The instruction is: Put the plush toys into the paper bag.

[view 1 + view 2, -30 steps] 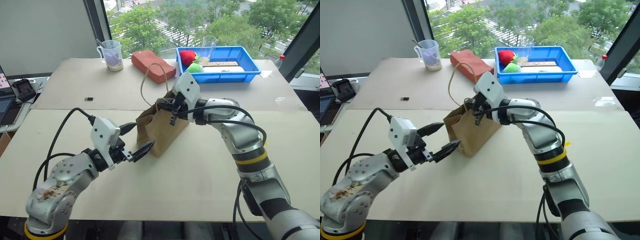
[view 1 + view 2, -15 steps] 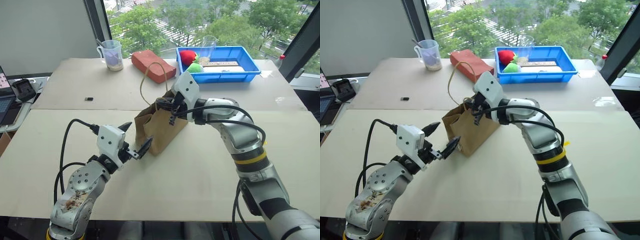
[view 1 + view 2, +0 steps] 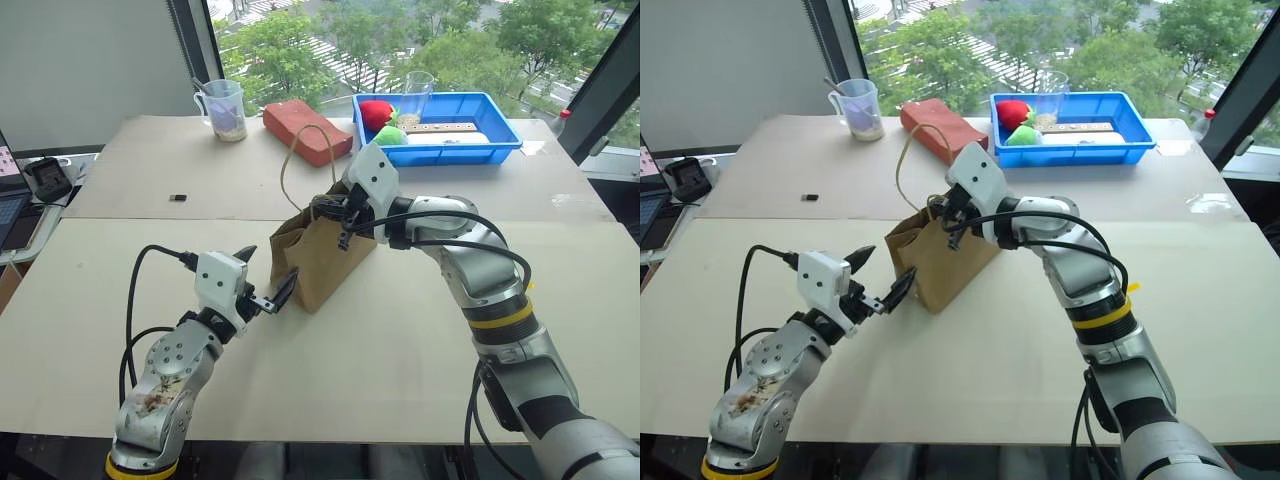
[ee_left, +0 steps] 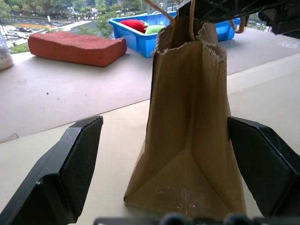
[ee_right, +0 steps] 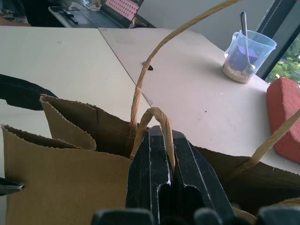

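Two pale tabletop boards (image 3: 120, 300) meet at a seam running across the scene, and bare board stretches wide on both sides of the bag. Far left, past the table edge, sits a small black device (image 3: 45, 178). Near the back edge stands a clear plastic measuring cup with a spoon in it (image 3: 223, 108), and a tiny dark object (image 3: 178, 197) lies alone on open surface in front of it. The left gripper (image 3: 265, 277) has its black fingers spread wide, level, one on each side of the near end of the plain brown kraft paper bag (image 3: 325, 255); whether they touch the paper I cannot tell. The bag stands upright near the middle of the table, one pale cord handle (image 3: 300, 150) looping high above its mouth. The right gripper (image 3: 335, 212) is pinched tight on the other cord handle at the bag's top rim. Behind the bag lies a reddish-brown brick-shaped block (image 3: 305, 130). Right of it, near the back edge, a blue plastic tray (image 3: 490, 140) holds red and green rounded toys (image 3: 380, 120). The plush toys are not told apart anywhere here.
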### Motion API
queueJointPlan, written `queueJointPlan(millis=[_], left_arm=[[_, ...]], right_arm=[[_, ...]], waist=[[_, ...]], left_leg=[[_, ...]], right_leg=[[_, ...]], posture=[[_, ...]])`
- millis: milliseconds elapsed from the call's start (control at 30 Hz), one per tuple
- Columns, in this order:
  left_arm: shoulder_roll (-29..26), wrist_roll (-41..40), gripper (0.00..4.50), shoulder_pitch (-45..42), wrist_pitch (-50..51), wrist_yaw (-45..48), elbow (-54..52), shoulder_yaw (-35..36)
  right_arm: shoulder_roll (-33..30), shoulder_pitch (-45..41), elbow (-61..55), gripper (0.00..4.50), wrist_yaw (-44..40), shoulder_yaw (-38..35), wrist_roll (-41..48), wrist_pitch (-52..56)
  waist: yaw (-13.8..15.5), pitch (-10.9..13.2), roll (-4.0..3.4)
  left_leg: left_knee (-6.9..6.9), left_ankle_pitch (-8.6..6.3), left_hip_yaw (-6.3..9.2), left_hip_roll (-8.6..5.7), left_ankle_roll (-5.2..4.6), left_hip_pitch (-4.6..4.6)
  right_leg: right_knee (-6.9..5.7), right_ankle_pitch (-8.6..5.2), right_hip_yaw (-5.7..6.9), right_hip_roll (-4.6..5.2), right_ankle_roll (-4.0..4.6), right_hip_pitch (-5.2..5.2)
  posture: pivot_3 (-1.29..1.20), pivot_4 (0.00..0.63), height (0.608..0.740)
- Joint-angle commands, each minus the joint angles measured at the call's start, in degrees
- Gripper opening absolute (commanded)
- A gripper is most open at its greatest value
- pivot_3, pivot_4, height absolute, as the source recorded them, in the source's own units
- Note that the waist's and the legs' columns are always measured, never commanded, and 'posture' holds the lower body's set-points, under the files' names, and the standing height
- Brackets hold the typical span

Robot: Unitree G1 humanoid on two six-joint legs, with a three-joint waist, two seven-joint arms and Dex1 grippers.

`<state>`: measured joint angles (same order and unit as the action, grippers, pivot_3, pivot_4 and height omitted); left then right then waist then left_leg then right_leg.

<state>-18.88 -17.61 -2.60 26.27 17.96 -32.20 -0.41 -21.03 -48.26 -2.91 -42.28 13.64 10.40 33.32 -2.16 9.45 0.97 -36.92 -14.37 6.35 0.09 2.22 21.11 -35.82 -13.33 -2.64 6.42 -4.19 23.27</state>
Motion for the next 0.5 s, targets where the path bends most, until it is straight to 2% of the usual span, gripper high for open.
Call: queueJointPlan(millis=[33,500], left_arm=[[0.5,0.2,4.46,-1.9,-2.4,1.7,0.9,-1.4],[0.0,0.8,4.46,-4.8,-3.4,4.2,5.2,-0.7]], right_arm=[[0.2,-1.8,-2.0,0.0,0.1,-0.8,0.0,-0.1],[0.2,-1.6,-2.9,0.0,0.5,-0.9,-0.1,0.7]], waist=[[0.0,0.0,0.0],[-0.1,0.0,0.0]], left_leg=[[0.0,0.0,0.0,-0.01,0.0,0.0],[0.01,0.0,0.0,0.0,0.0,0.0]], right_leg=[[0.0,0.0,0.0,0.0,0.0,-0.01],[0.01,0.0,0.0,0.0,0.0,0.01]], posture=[[0.0,0.15,0.74],[0.0,0.15,0.74]])
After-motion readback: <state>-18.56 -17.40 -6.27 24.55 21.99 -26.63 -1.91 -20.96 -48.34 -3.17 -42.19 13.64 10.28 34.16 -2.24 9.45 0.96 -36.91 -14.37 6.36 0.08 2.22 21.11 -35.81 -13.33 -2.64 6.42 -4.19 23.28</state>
